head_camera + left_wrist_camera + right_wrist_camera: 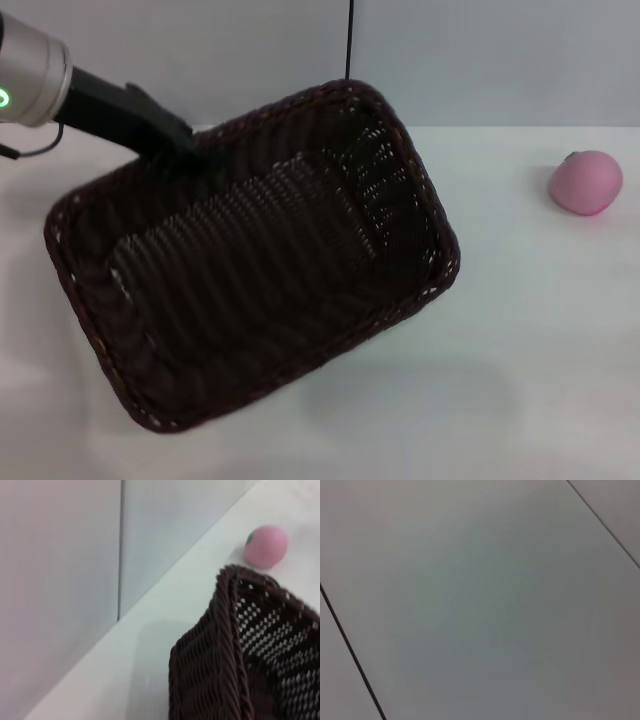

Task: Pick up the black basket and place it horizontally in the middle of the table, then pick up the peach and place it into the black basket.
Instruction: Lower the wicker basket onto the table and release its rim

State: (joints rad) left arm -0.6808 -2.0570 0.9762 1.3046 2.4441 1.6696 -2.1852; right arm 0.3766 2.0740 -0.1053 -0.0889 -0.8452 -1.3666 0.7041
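**Left gripper at the black basket's far rim, peach off to the right**

In the head view the left gripper (178, 143) reaches in from the upper left and meets the black basket (250, 260) at the far long rim, near its middle. The dark gripper merges with the dark weave there, but its fingers are clamped on the rim. The basket sits skewed to the desk's (520, 350) edges, its right end swung toward the far side and its left end toward the near side, with the open top facing the camera and the woven floor in full view. A soft shadow lies on the desk under its near right edge; it is lifted off the desk.

The peach (586, 183) lies on the desk well apart from the basket, out to the right near the far edge. The left wrist view shows it (265, 546) just beyond a basket corner (235, 645), with bare desk (150, 645) alongside.

The right gripper appears in no view; its wrist camera sees only a plain grey panelled surface (480, 600).

No writing or labels can be read; a green light (4, 98) glows on the left arm's silver wrist (30, 75).
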